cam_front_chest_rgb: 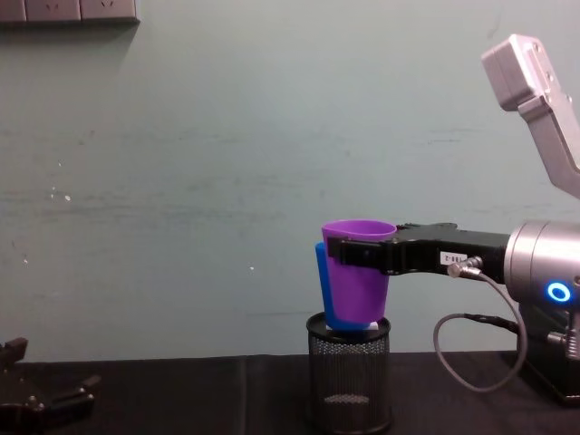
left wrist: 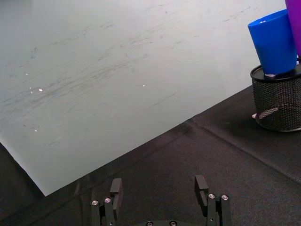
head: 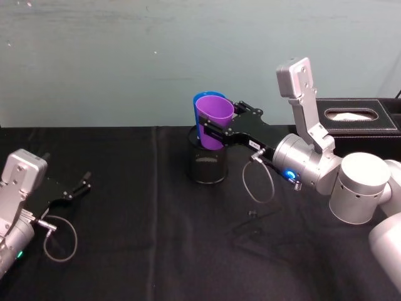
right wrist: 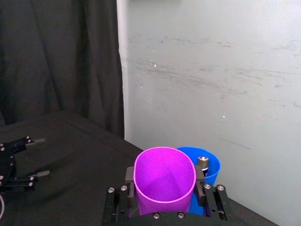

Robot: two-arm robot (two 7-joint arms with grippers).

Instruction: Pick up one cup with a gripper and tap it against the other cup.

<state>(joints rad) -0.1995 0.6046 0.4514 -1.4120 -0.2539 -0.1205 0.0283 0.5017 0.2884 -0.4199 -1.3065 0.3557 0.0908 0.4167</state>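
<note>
Purple plastic tumbler (cam_front_chest_rgb: 358,285), pinched upright by fingers of the right gripper (cam_front_chest_rgb: 359,254), is held seemingly touching the blue plastic tumbler (left wrist: 274,42) just behind; left gripper (left wrist: 158,184) parked, fingers spread.

I see a scuffed pale green wall (cam_front_chest_rgb: 181,181) behind my black-clothed table (head: 156,238), a dark curtain (right wrist: 56,61) hanging beside it.

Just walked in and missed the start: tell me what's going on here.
The right gripper is shut on the purple cup, holding it up right beside the blue cup, which stands on top of the black mesh holder. Whether they touch is unclear. The left gripper sits open, low over the black table.
</note>
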